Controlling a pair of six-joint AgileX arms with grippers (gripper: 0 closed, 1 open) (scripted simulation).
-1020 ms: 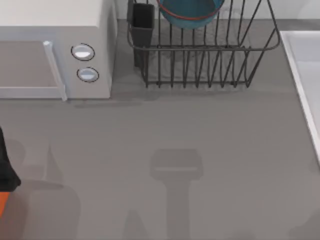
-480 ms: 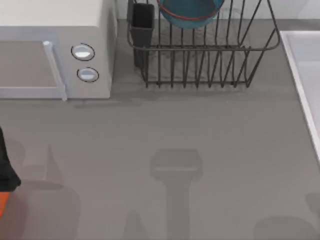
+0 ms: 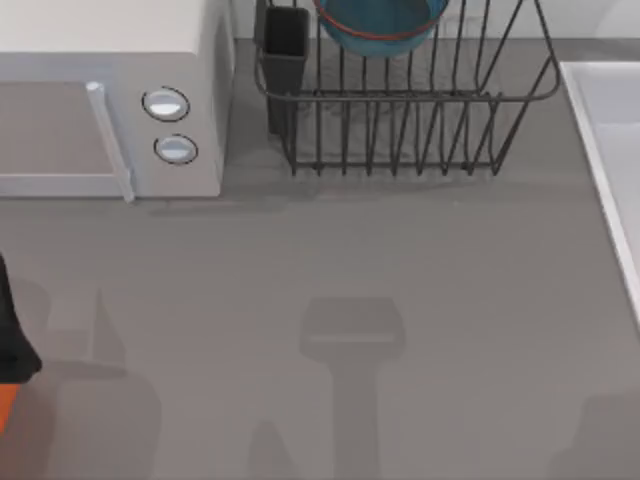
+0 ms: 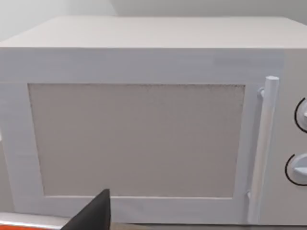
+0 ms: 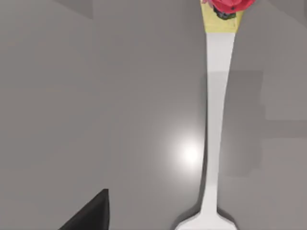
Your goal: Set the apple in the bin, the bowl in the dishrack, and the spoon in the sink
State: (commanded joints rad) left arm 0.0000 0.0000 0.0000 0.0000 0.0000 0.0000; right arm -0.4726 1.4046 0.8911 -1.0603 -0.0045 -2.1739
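1. Grey tabletop (image 3: 250, 260) spreads across the top view, with soft shadows lying on its nearer half.
2. At the far left stands a white microwave (image 3: 110, 60) with a bar handle (image 3: 110, 140) and two round knobs (image 3: 166, 104) on its front.
3. Just right of the microwave stands the dishrack (image 3: 400, 130), a dark wire frame with upright bars. Its dark square cutlery cup (image 3: 286, 50) is at the corner nearest the microwave.
4. The bowl (image 3: 380, 25), blue with a reddish-brown rim, sits inside the dishrack at the far edge of the top view.
5. The sink (image 3: 610, 130) runs along the table's right side, its raised white rim coming close to the rack.
6. A black and orange shape (image 3: 10, 345) pokes in at the table's left edge. I cannot tell what it is.
7. The left wrist view faces the microwave's door (image 4: 136, 139) head on. A dark wedge of the left gripper (image 4: 91, 215) shows near the door's lower part. I cannot tell whether this gripper is spread or pressed together.
8. The right wrist view looks onto grey surface, where the spoon (image 5: 216, 120) shows as a long white handle.
9. At one end of the spoon's handle are a small yellow patch (image 5: 218, 24) and a red flower-like decoration.
10. A dark wedge of the right gripper (image 5: 91, 213) shows beside the spoon, apart from it. I cannot tell whether this gripper is spread, closed or pinching anything.
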